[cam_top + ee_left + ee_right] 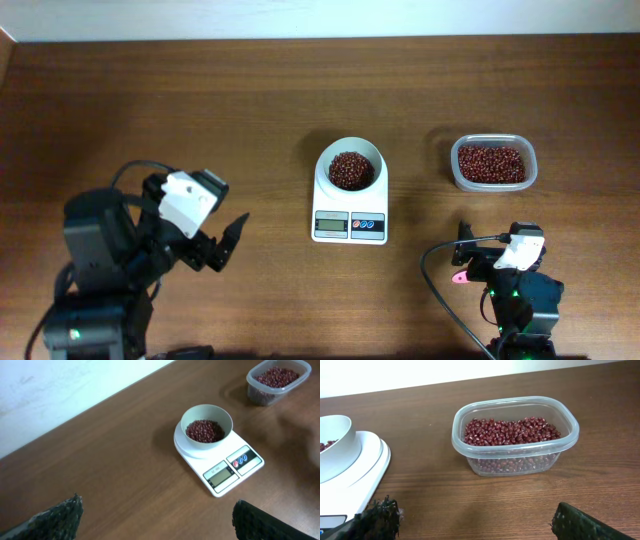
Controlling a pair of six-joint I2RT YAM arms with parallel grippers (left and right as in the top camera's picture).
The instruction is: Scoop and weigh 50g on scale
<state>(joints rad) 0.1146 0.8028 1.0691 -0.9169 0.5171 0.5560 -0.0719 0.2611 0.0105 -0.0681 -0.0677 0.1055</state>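
Here, brown wood table (150, 100), scale (349, 226) mid-table, pale wall (50, 390) behind.

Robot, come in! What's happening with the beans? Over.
Left claw open, empty. Right claw open, empty. Beans in white bowl on scale; more in clear tub. Nothing blocking the scale.

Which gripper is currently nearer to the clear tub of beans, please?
Right. The right gripper sits just in front of the clear tub, open toward it; the left gripper is far off, on the other side of the scale.
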